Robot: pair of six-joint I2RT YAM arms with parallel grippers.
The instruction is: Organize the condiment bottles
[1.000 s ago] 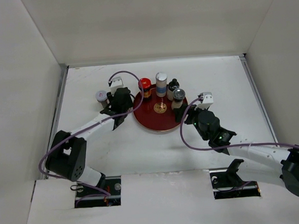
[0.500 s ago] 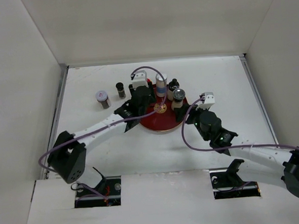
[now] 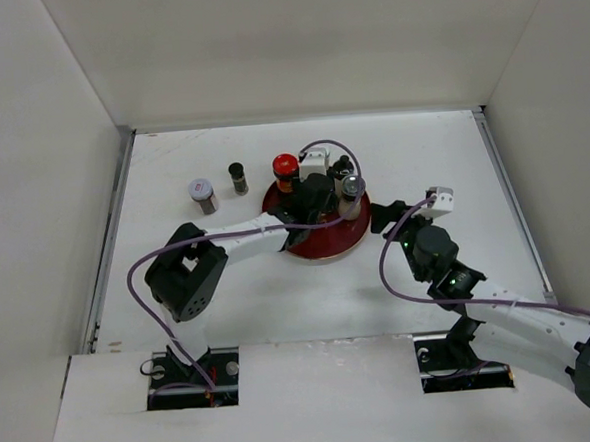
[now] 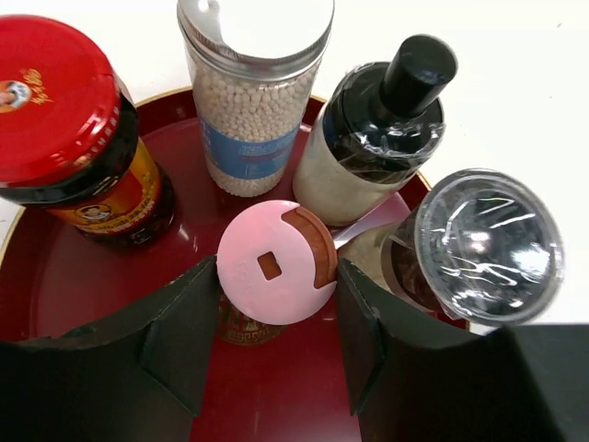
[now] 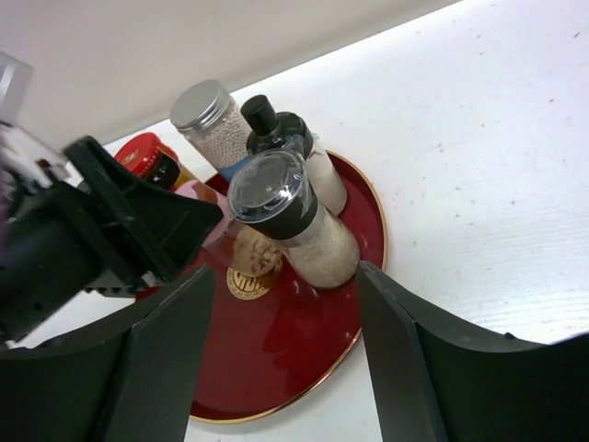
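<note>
My left gripper (image 3: 318, 194) (image 4: 276, 276) is over the round dark-red tray (image 3: 317, 248), shut on the pink-capped bottle (image 4: 276, 262), whose base is low over the tray's middle. Around it on the tray (image 4: 55, 276) stand the red-capped dark jar (image 3: 286, 166) (image 4: 64, 120), the white blue-banded cylinder (image 4: 253, 110), the black-topped bottle (image 3: 343, 164) (image 4: 386, 120) and the grey-capped beige shaker (image 3: 352, 187) (image 4: 479, 244). The silver-lidded jar (image 3: 202, 195) and the thin dark bottle (image 3: 237, 176) stand on the table to the left. My right gripper (image 3: 383, 219) (image 5: 285, 276) is open and empty, right of the tray.
White walls enclose the table (image 3: 452, 161) on three sides. The left arm reaches across the tray's left rim. The right wrist view shows the tray (image 5: 294, 350), the shaker (image 5: 285, 216) and the left gripper's dark body (image 5: 101, 239).
My left gripper has moved right, from beside the silver-lidded jar to over the tray, carrying the pink-capped bottle. The thin dark bottle came into view. My right gripper drew back to the right.
</note>
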